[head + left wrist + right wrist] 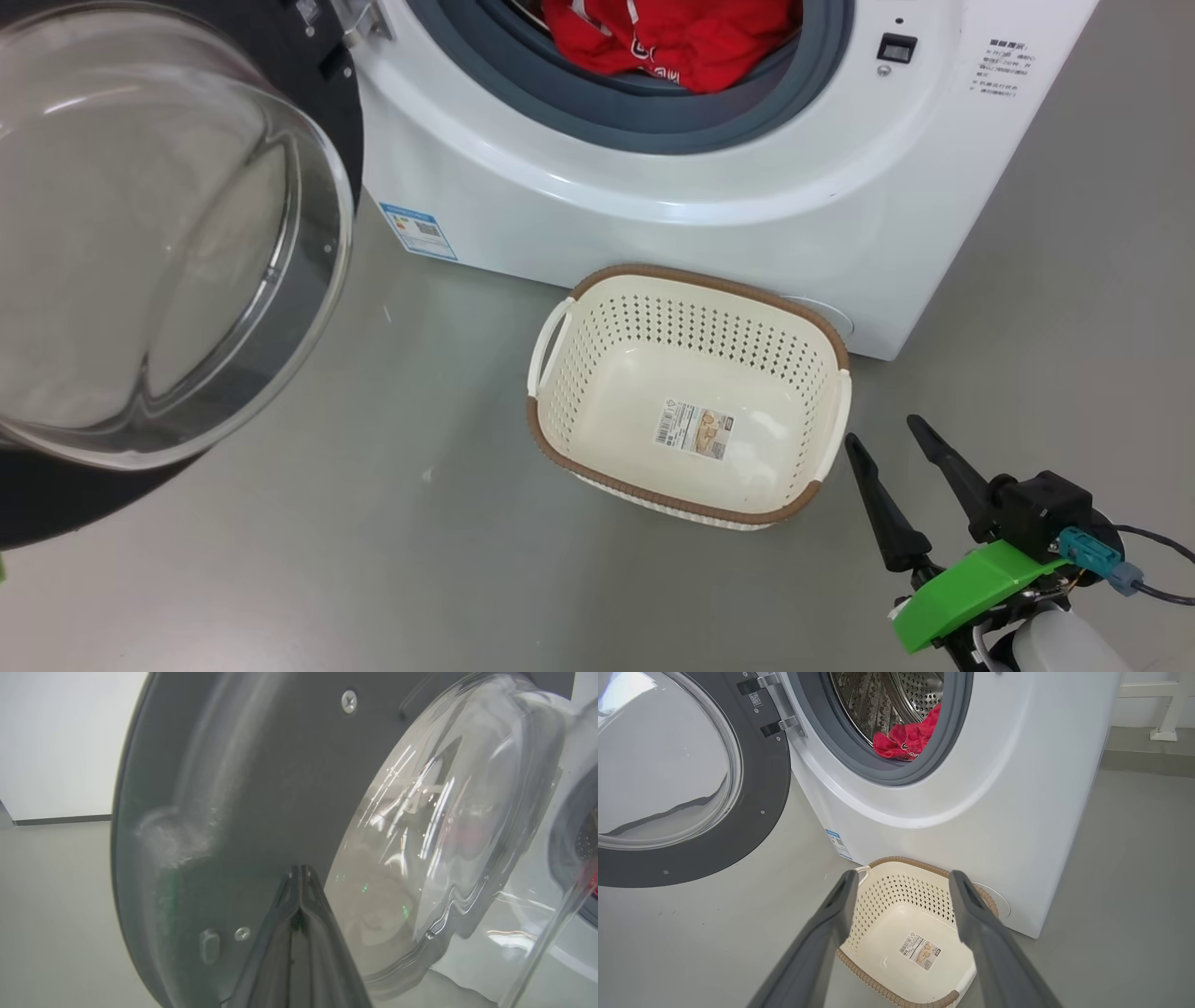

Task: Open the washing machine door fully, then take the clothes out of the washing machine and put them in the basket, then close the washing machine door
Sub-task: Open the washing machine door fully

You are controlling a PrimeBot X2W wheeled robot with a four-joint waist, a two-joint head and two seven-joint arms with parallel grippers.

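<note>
Right gripper [883,429] hangs low over the grey floor [373,523], its two long dark fingers spread wide and holding nothing. Its fingertips are just beside the right end of the small cream rectangular plastic basket [709,278] with perforated sides and a brown woven-look rim. Inside the basket lies only a white sticker [694,430] with a barcode and a small picture; its writing is too small to read.

Left gripper [299,870] is clenched, both fingers pressed together with nothing between them. Its tips are at the dark inner face of the large round door [168,243] beside the clear domed glass; I cannot tell if they touch it. This door is swung open to the left, and bare floor lies between it and the basket.

Behind the basket, almost touching it, stands the big white washing machine [653,233]. It carries a small blue label [418,230] low on its front and printed lines [1001,70] at the upper right, both unreadable. Farther in, the bright red clothes [681,37] lie in the drum against the grey rubber gasket [653,121], with white lettering that I cannot read.
</note>
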